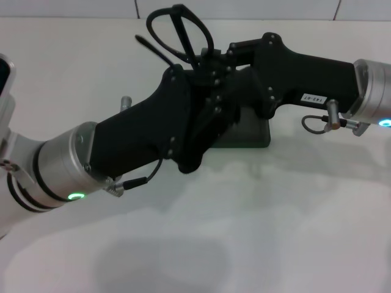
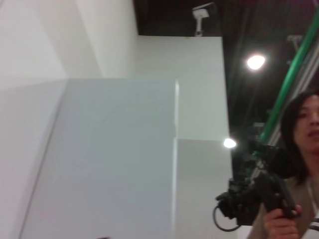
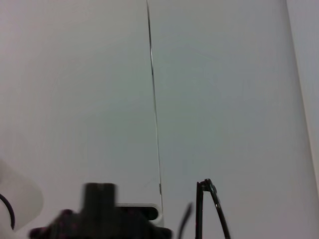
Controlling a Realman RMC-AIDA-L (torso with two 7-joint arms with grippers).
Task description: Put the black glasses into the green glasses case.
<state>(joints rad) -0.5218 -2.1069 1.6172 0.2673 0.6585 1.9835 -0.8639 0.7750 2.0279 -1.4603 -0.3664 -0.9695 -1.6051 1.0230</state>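
The black glasses [image 1: 182, 30] are held up in the air above the table, one slim temple arm sticking out to the left. My right gripper [image 1: 211, 61] reaches in from the right and is shut on their lower edge. In the right wrist view a thin part of the glasses [image 3: 207, 199] shows edge-on. My left gripper [image 1: 198, 116] comes up from the lower left and sits right against the right gripper, just under the glasses. The green glasses case [image 1: 250, 131] lies on the table beneath both grippers, mostly hidden by them. The left wrist view shows none of these.
The white table [image 1: 256, 232] spreads out in front of the arms. A white wall [image 1: 244, 9] runs along the back edge. In the left wrist view a person [image 2: 299, 149] stands holding a black device.
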